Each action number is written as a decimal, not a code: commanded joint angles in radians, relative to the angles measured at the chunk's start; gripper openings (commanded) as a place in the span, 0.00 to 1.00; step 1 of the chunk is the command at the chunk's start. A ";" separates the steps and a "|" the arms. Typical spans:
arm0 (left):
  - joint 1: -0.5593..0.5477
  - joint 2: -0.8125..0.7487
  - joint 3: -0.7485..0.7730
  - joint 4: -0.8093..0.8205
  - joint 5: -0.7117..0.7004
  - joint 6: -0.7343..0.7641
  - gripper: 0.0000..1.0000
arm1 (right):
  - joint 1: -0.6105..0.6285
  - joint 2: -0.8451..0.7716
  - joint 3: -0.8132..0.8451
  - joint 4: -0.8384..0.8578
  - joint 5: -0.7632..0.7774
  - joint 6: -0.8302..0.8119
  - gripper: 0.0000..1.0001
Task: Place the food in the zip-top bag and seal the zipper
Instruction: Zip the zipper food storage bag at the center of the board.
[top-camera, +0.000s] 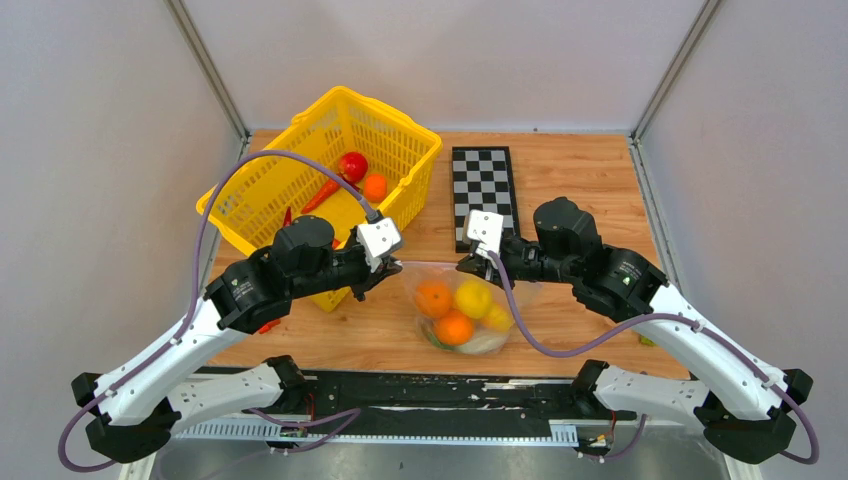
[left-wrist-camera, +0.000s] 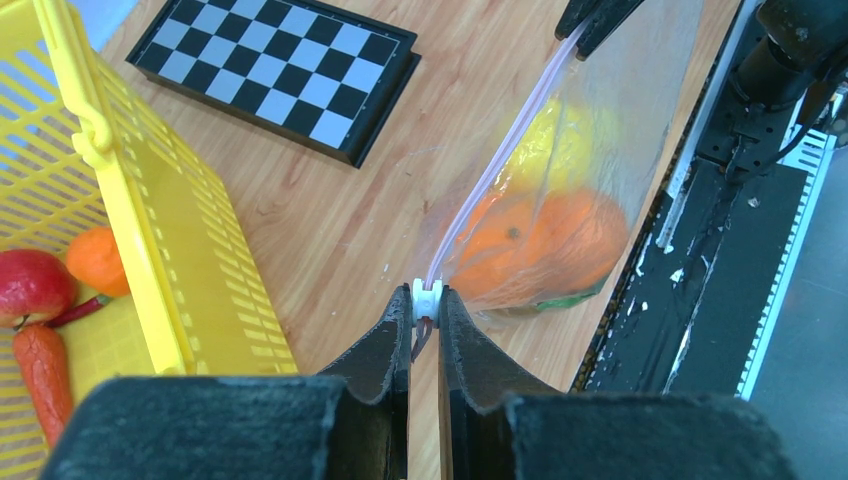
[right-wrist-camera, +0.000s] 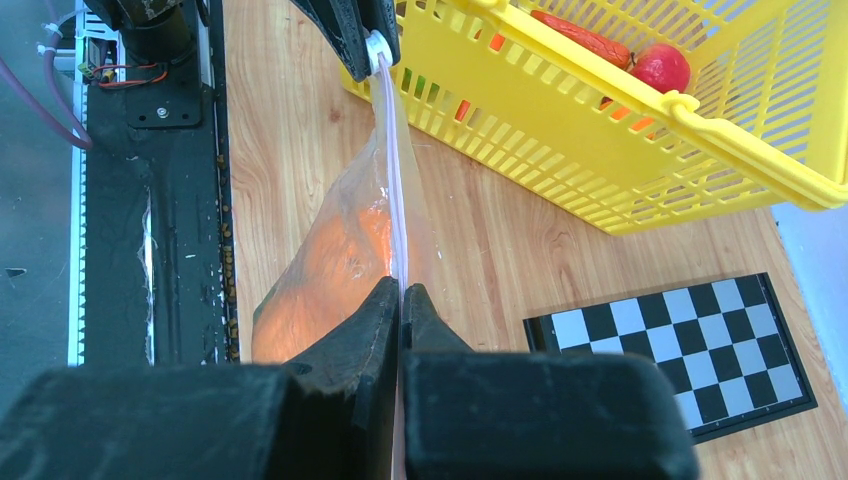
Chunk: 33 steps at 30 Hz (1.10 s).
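1. Fingers of the left gripper (left-wrist-camera: 425, 310) are pinched nearly together on a small white slider (left-wrist-camera: 427, 298) at one end of the zipper (left-wrist-camera: 500, 165). Only a thin gap shows between the jaws.
2. The right gripper (right-wrist-camera: 402, 300) is clamped fully closed partway along the zipper, its two fingers pressed flat against the strip.
3. Between the two grips the zipper runs taut as a thin pinkish line. Whether it is pressed sealed along its whole length cannot be told.
4. The zip-top bag (top-camera: 412, 290) hangs below that line, close to the middle of the bench's near edge. Its bottom hangs above the wood.
5. The food (top-camera: 455, 310) lies inside the bag: two orange pieces (top-camera: 434, 298), two yellow ones (top-camera: 473, 297) and a pale one (top-camera: 485, 343) at the bottom, bunched together and touching.
6. A yellow basket (top-camera: 300, 150) stands at the far left corner of the bench, just beside the left gripper. It holds a red piece (top-camera: 352, 165), a small orange piece (top-camera: 375, 186) and a long red-orange one (top-camera: 322, 195).
7. A checkerboard (top-camera: 485, 190) lies flat toward the far edge, just right of the basket and beyond the bag.
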<state>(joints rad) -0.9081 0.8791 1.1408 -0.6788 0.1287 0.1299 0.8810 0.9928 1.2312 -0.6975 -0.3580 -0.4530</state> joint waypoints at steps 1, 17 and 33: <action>0.018 -0.010 0.008 -0.052 -0.073 0.029 0.00 | -0.009 -0.027 0.009 -0.030 0.028 0.004 0.00; 0.018 0.023 0.008 -0.029 -0.073 0.023 0.00 | -0.008 -0.029 0.001 -0.033 0.028 0.005 0.00; 0.037 0.061 0.032 0.155 0.095 -0.169 0.87 | -0.008 -0.046 -0.043 0.009 0.000 0.043 0.00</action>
<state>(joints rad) -0.8799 0.9382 1.1412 -0.6109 0.1841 0.0452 0.8772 0.9688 1.2022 -0.7074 -0.3500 -0.4355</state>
